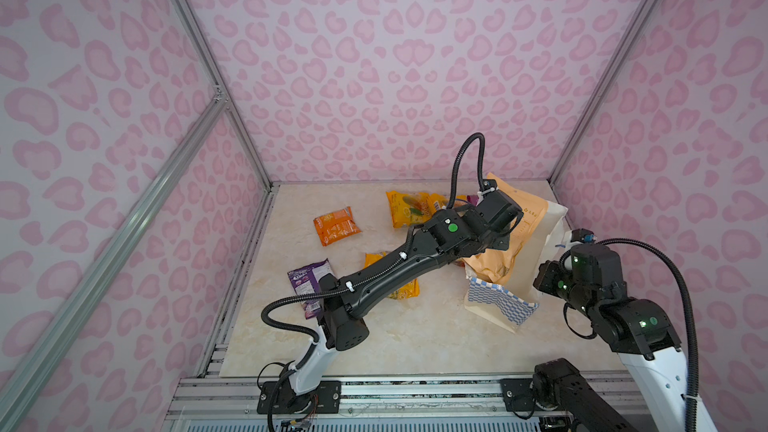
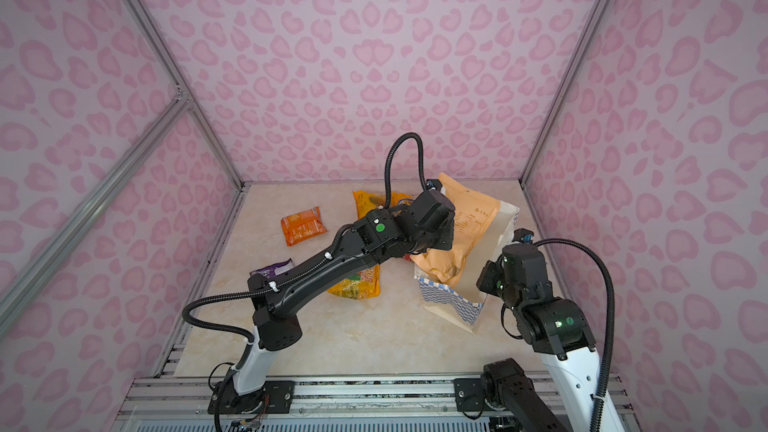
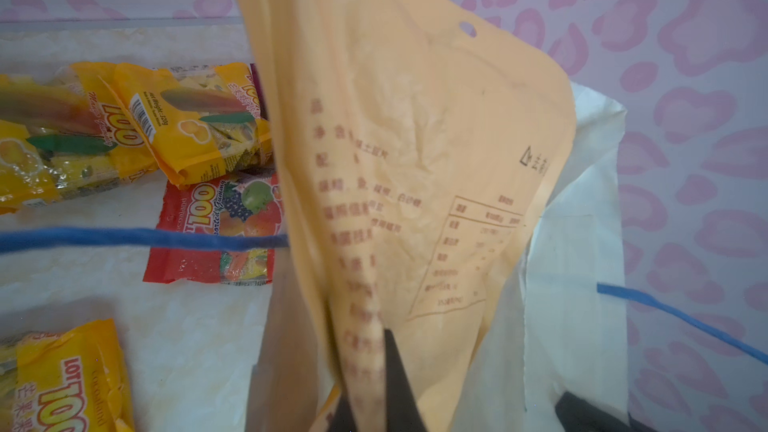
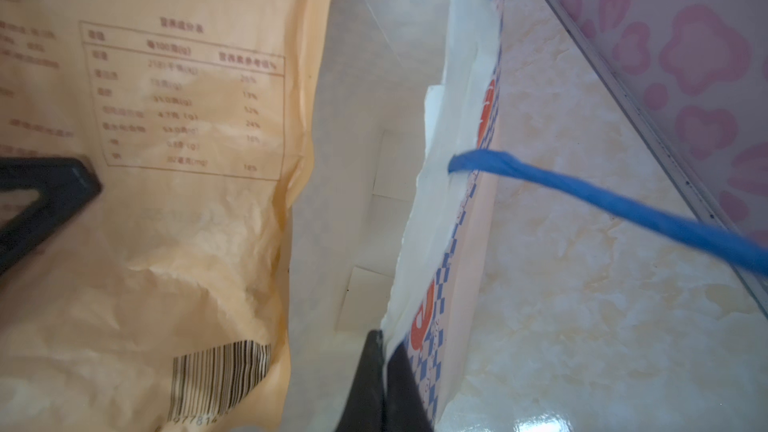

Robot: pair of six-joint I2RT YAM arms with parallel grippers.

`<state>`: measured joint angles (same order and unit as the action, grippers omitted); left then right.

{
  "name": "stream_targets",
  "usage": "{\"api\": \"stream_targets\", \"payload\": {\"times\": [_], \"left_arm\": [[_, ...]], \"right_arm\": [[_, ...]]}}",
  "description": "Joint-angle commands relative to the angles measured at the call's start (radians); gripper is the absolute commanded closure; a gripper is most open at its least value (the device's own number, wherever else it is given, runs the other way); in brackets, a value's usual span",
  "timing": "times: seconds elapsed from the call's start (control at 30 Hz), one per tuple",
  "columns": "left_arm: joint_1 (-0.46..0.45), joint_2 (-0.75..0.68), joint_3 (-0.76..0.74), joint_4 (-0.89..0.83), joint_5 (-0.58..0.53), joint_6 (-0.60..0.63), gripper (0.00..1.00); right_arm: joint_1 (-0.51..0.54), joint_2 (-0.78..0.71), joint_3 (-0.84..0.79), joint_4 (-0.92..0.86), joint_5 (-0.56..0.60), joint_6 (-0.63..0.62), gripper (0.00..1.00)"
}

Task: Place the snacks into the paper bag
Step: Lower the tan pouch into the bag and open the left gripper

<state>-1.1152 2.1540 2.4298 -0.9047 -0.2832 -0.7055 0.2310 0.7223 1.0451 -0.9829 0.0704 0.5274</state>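
My left gripper [image 3: 365,367] is shut on a fold of the large tan packet [image 1: 515,234] [image 3: 415,160] and holds it upright in the open mouth of the paper bag [image 1: 498,305] [image 4: 457,151]. The bag stands upright at the right of the table. My right gripper [image 4: 384,338] is shut on the bag's rim, beside a blue cord handle [image 4: 623,205]. Other snacks lie on the table: an orange packet [image 1: 336,226], a purple one [image 1: 307,284], yellow ones at the back [image 1: 409,207] and under my left arm [image 1: 399,288], and a red one [image 3: 216,226].
Pink patterned walls [image 1: 374,76] with aluminium posts close the table in on three sides. The right wall [image 4: 685,56] stands close to the bag. A metal rail [image 1: 374,392] runs along the front edge.
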Motion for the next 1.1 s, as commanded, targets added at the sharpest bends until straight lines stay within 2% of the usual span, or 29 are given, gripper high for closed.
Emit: {"api": "stream_targets", "payload": {"times": [0.0,0.2,0.3,0.5,0.6,0.67,0.8,1.07], "left_arm": [[-0.005,0.015,0.009,-0.052,0.0,-0.006,0.97],[-0.014,0.037,0.012,-0.063,0.008,-0.017,0.97],[-0.018,0.082,0.045,-0.104,-0.025,-0.006,0.97],[-0.026,0.114,0.077,-0.102,0.005,-0.013,0.95],[-0.026,0.108,0.081,-0.085,0.034,-0.012,0.86],[-0.026,0.095,0.08,-0.056,0.07,-0.011,0.74],[-0.028,0.07,0.086,-0.013,0.149,-0.014,0.58],[-0.032,-0.016,0.087,0.097,0.28,0.025,0.46]], "right_arm": [[0.0,0.003,-0.006,0.018,0.02,0.008,1.0],[0.0,0.023,-0.014,0.046,0.0,0.008,1.0],[0.0,0.026,-0.024,0.065,-0.007,0.011,1.0],[0.0,0.03,-0.033,0.088,-0.029,0.019,1.0],[0.0,0.031,-0.035,0.093,-0.036,0.012,1.0],[0.0,0.035,-0.039,0.094,-0.041,0.011,1.0],[-0.001,0.041,-0.038,0.094,-0.04,0.008,1.0],[-0.002,0.038,-0.022,0.077,-0.048,0.005,1.0]]}}
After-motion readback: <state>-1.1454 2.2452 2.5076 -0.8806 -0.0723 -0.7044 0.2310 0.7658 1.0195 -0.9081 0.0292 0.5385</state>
